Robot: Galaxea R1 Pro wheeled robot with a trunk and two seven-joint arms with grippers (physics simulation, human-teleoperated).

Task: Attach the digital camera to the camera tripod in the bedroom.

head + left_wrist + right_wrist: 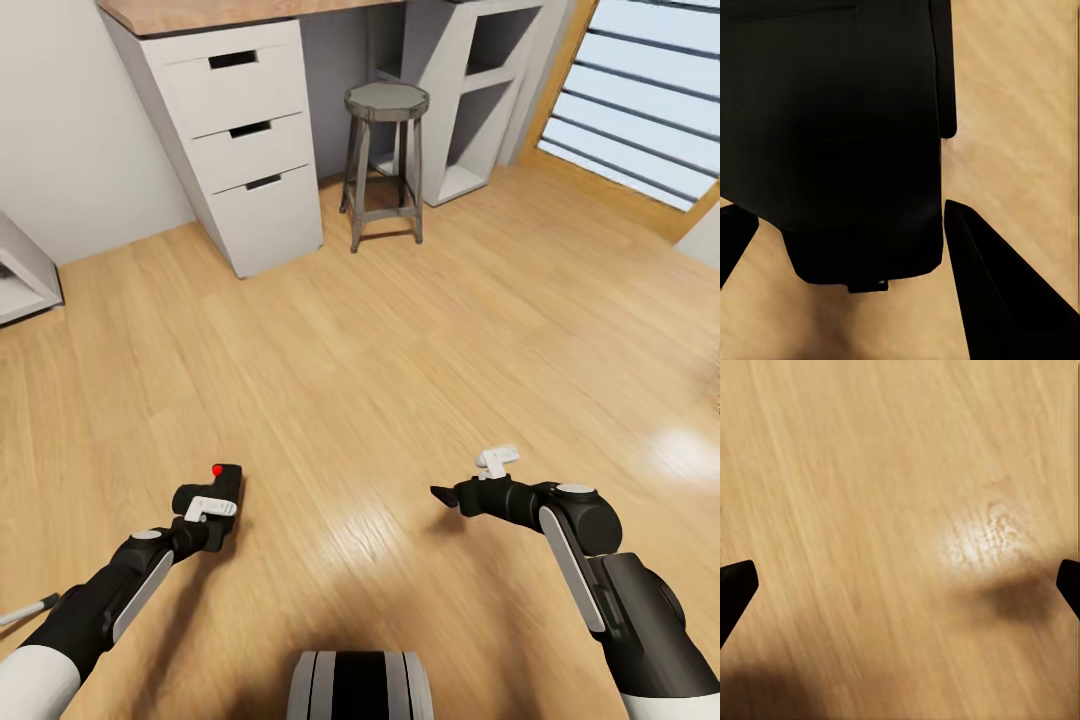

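Observation:
My left gripper (213, 497) is shut on the digital camera (222, 482), a small black box with a red dot on top, held low over the wood plank floor (400, 340). In the left wrist view the camera's black body (832, 135) sits between the dark fingers (997, 300). To the right, my right gripper (447, 494) hangs open above the floor. In the right wrist view its fingertips (735, 589) stand far apart, with bare planks between them. The camera tripod is mostly out of view.
Ahead stands a desk with white drawers (250, 150), a round metal stool (386, 150) and an open white shelf unit (480, 90). A slatted window (640, 110) is at the right and a low shelf (20, 275) at the left. A thin grey tripod leg pokes in at the lower left.

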